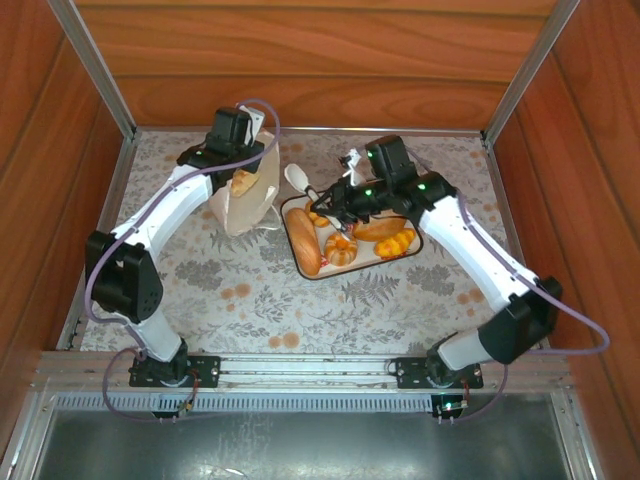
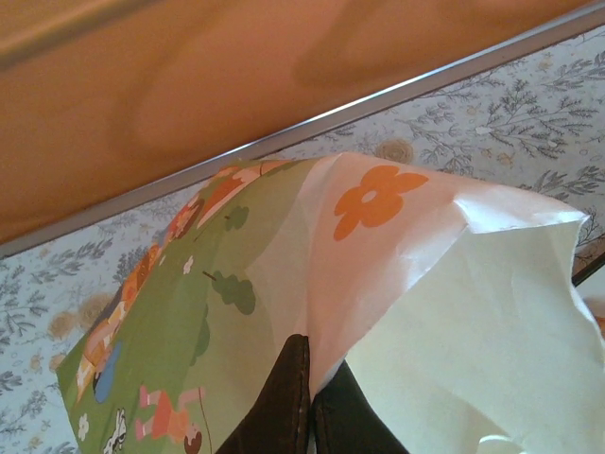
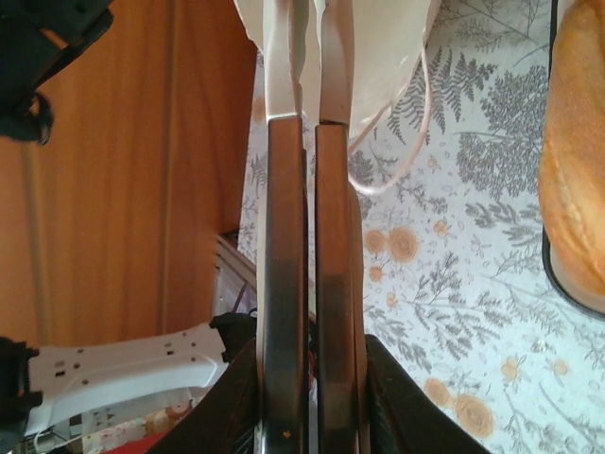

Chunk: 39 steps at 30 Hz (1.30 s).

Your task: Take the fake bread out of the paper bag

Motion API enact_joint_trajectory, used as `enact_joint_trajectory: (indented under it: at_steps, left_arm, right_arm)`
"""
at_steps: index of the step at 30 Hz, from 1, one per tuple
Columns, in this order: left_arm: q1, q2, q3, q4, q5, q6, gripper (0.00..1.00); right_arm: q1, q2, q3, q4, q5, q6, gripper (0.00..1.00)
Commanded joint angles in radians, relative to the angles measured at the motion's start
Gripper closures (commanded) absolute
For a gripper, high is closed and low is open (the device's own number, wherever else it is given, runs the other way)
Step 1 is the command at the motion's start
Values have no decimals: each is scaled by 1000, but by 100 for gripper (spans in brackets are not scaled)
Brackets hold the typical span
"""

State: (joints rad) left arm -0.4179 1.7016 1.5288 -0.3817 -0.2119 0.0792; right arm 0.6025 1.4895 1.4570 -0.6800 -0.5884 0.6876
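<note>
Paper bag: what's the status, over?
Left gripper jaws shut on paper bag rim. Right gripper jaws partly shut on tongs, near tray. One bread showing in bag.

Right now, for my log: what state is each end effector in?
Left end effector: closed on the paper bag, at its rim.
Right end effector: partly closed, holding the tongs.

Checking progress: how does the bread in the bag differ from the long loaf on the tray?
The bagged bread pokes from the paper bag, mostly hidden; the long loaf lies flat on the tray, fully exposed. The bagged bread looks paler, the long loaf deeper orange-brown. Both are toy breads.
</note>
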Motion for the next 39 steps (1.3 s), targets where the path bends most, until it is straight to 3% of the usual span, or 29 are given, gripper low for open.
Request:
enact_joint_trajectory:
  at_steps: [1, 10, 19, 26, 39]
  left_arm:
    - [-20, 22, 52, 11, -40, 7, 100]
    - [-30, 58, 91, 9, -40, -8, 100]
    - [-35, 69, 102, 8, -71, -39, 100]
    - [-37, 77, 105, 10, -54, -54, 100]
    - [-51, 80, 108, 9, -55, -91, 100]
  right_arm:
    - [22, 67, 81, 3, 0, -51, 74]
    - [92, 284, 253, -17, 38, -40, 73]
    - [129, 561, 548, -203, 149, -73, 68]
    - [131, 642, 607, -211, 192, -49, 57]
    - [126, 756, 686, -161, 215, 21, 50]
